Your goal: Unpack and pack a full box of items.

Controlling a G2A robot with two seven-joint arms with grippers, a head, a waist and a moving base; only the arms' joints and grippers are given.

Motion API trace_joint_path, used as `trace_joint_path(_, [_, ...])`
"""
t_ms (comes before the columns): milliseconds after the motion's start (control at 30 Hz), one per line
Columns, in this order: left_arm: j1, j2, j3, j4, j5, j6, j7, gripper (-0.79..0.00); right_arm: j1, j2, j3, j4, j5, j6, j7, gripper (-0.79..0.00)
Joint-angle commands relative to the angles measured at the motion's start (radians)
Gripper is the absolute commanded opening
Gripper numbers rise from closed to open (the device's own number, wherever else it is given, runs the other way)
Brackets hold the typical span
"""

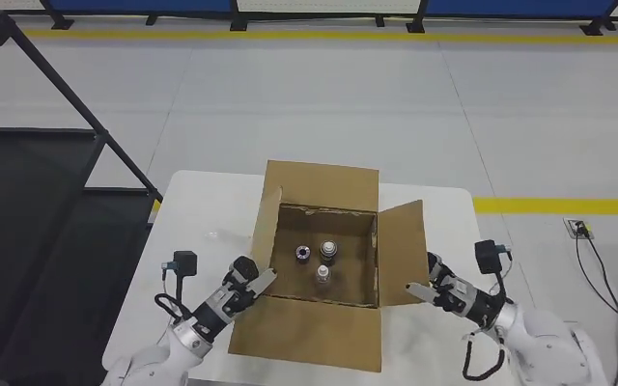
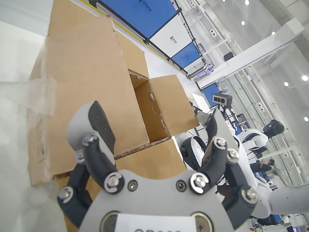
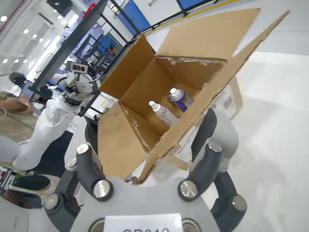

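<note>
Raised flaps (image 1: 400, 253) flank the box's (image 1: 326, 220) open top.

White table (image 1: 208, 207) with one open cardboard box (image 1: 323, 185) standing on it.

The table top is plain white with rounded far corners. The box sits near the middle of it, with its back close to the table's far edge and bare surface on both sides. All four flaps are open: the far flap leans back, the near flap hangs toward the table's near edge, and the two side flaps stand up at a slant. In the left wrist view a strip of clear tape (image 2: 36, 92) trails from the box's outer wall down toward the table surface.
</note>
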Motion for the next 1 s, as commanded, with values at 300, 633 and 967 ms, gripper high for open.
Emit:
trace_joint_path(300, [-0.071,-0.005,0.074,0.068,0.023,0.041,0.0,0.0,0.194,0.014,-0.2,0.104,0.205,0.023,0.179,0.0])
trace_joint_path(633, [-0.068,-0.002,0.075,0.093,0.002,0.039,-0.003,0.0,0.367,-0.005,-0.392,0.282,0.165,0.063,0.149,0.0])
trace_joint_path(967, [-0.102,-0.002,0.091,0.131,0.0,0.08,-0.028,0.0,0.402,-0.013,-0.468,0.331,-0.03,0.03,0.006,0.0])
